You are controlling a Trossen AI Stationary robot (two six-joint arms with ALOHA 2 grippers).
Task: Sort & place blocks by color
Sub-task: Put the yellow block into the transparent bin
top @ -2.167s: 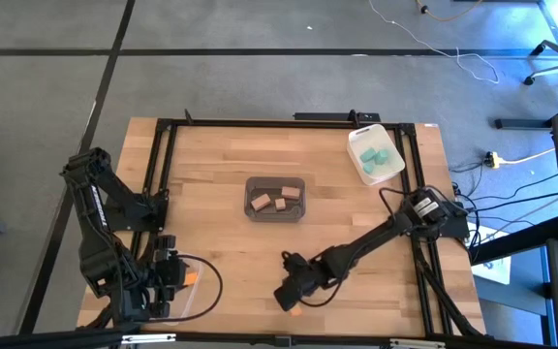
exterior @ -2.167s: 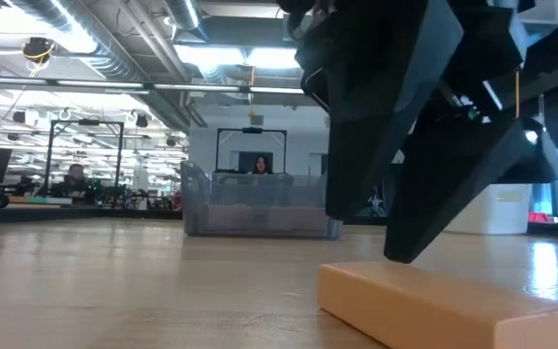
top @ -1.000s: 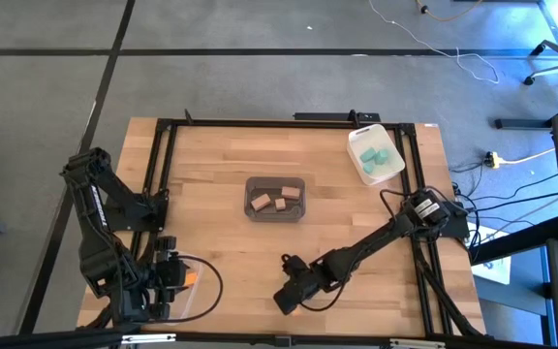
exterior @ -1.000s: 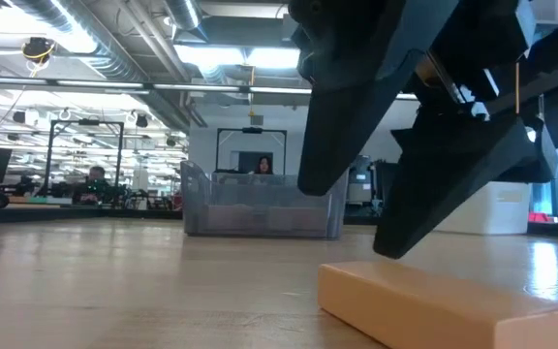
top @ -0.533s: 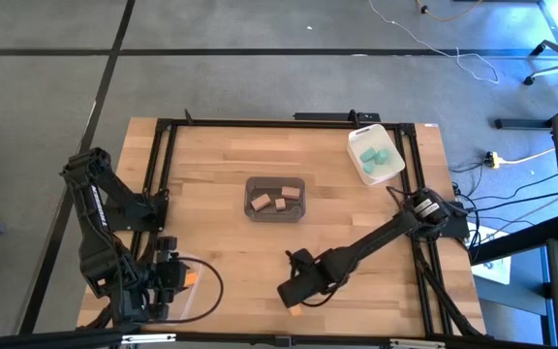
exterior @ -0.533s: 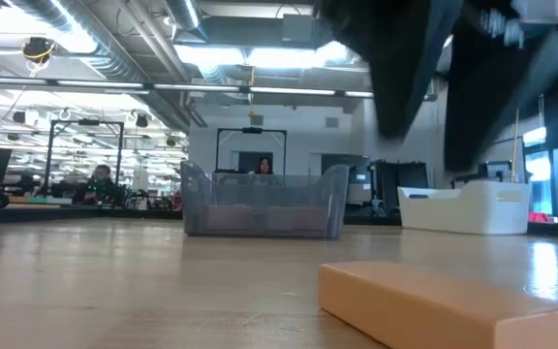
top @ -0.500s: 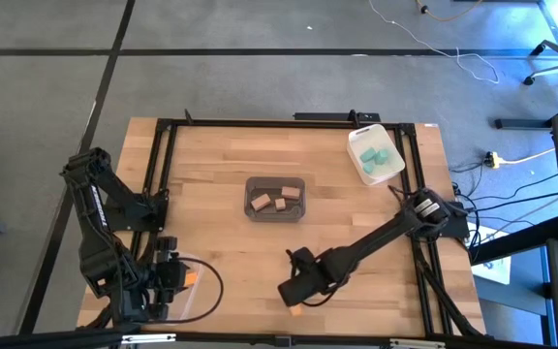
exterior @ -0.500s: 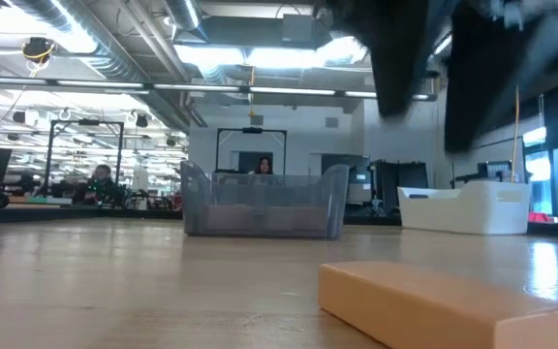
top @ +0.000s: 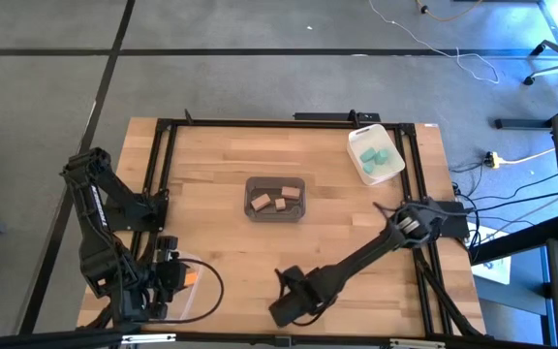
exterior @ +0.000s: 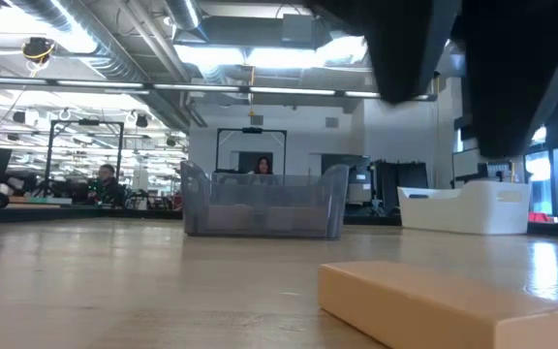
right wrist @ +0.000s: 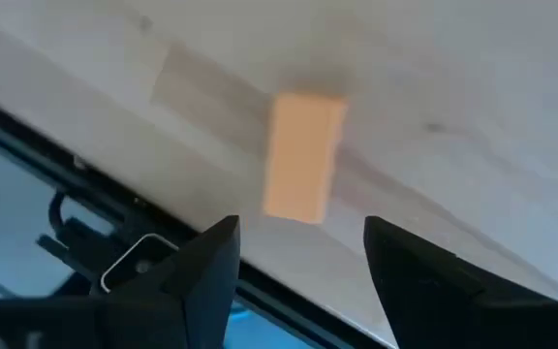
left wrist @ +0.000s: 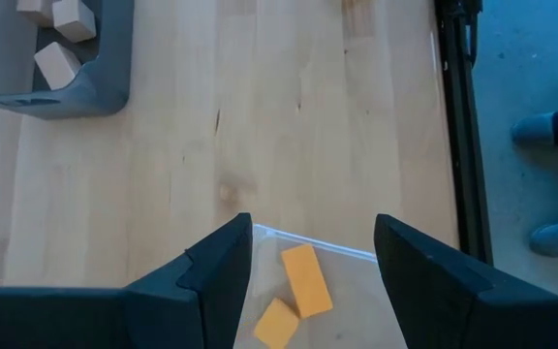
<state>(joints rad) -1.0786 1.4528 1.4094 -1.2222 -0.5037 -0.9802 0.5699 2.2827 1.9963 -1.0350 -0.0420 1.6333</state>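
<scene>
Pale wood surface (top: 211,165) in a black frame, open workshop behind. Grey bin (top: 250,182) at centre with tan blocks (top: 269,202); white bin (top: 356,137) at 1 o'clock with teal blocks (top: 374,155); clear bin (left wrist: 337,249) at 7 o'clock with two orange blocks (left wrist: 304,280)

Left fingers (top: 168,274) parked above the clear bin, fairly wide apart, holding nothing

Right fingers (top: 287,310) at 6 o'clock by the front edge, about half open, empty, hanging over the one loose orange block (right wrist: 303,155), flat on the wood and untouched

Likely step: picking up that block for the clear bin. To do it well:
- centre over the block, fingers either side of its narrow width
- come straight down until the tips nearly meet the wood
- close gently, then lift clear before swinging toward 7 o'clock
- mind the front edge close by, since a nudge could send the block off
- mind the left arm waiting over the bin
</scene>
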